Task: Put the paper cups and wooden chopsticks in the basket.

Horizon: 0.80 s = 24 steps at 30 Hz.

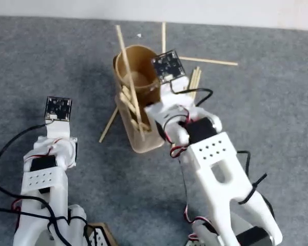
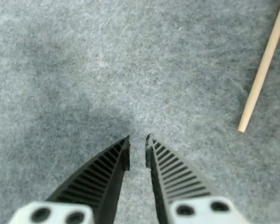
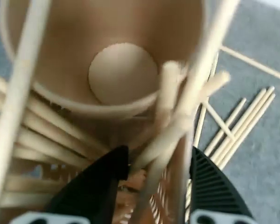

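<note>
A tan paper cup point(image 1: 137, 77) point(image 3: 123, 74) lies tilted at the far end of the beige basket point(image 1: 143, 143), its mouth facing up. Several wooden chopsticks point(image 1: 131, 82) stand and lie in the basket beside it. My right gripper point(image 3: 158, 156) point(image 1: 161, 100) hangs over the basket's right side, open, with a few chopsticks point(image 3: 177, 121) passing loosely between its fingers. More chopsticks point(image 1: 195, 82) point(image 3: 242, 121) lie on the carpet just right of the basket, and one chopstick point(image 1: 109, 124) point(image 2: 263, 70) lies at its left. My left gripper point(image 2: 137, 140) hovers over bare carpet, partly open and holding nothing.
Grey carpet point(image 1: 256, 102) covers the whole table. A single chopstick point(image 1: 215, 61) lies farther back right of the basket. The left arm point(image 1: 46, 169) stands well left of the basket, with free carpet around it.
</note>
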{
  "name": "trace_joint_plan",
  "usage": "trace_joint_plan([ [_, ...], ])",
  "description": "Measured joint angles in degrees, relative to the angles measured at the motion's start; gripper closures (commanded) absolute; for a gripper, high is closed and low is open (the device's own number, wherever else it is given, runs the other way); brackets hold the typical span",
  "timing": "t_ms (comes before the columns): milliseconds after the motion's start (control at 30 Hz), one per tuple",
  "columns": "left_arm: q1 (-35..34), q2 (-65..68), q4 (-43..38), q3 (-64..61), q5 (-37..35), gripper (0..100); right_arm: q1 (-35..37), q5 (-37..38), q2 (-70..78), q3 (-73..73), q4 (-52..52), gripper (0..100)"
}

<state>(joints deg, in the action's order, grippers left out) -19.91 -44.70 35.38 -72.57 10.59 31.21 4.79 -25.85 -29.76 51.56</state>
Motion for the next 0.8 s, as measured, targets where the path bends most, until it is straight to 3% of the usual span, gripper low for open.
trace_joint_plan([
  [467,0.0,0.0,0.0,0.0,0.0,90,0.0,0.09,-7.38,16.18,2.81,81.1],
  [600,0.0,0.0,0.0,0.0,0.0,90,0.35,-1.93,-7.38,11.52,0.88,81.1],
  [800,0.0,0.0,0.0,0.0,0.0,90,5.98,-3.52,-8.53,-4.13,-10.81,81.1],
])
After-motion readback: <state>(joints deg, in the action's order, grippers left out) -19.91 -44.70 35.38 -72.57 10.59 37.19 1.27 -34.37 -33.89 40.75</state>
